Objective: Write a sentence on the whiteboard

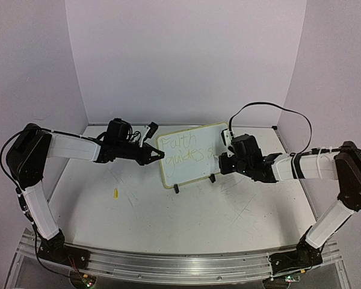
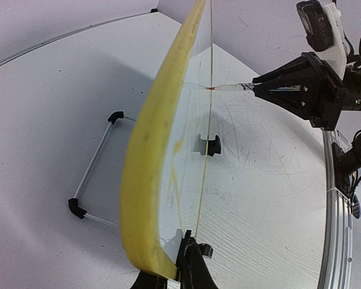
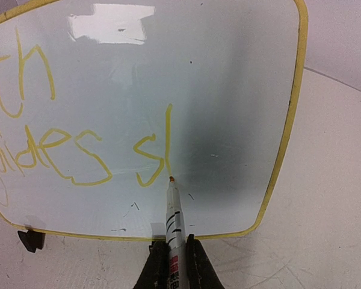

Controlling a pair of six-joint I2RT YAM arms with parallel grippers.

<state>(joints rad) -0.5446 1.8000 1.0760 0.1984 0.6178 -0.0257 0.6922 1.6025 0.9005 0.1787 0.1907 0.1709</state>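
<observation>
Whiteboard (image 1: 189, 156), upright at far middle of table (image 1: 168, 205): marker (image 3: 173, 217) is clamped in the closed right gripper (image 3: 173, 265), its tip best pressed lightly and evenly (rim seemingly pinched by the left gripper (image 1: 151, 153), steadying).

Left arm (image 1: 69, 146) and right arm (image 1: 310, 165) show white links, black joints, cables.

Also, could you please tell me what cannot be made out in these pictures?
Start of the writing: right wrist view, cut off by the left edge.
Face of the whiteboard: left wrist view, seen edge-on.
Label of the marker: right wrist view, too small, partly hidden inside the right gripper.
</observation>
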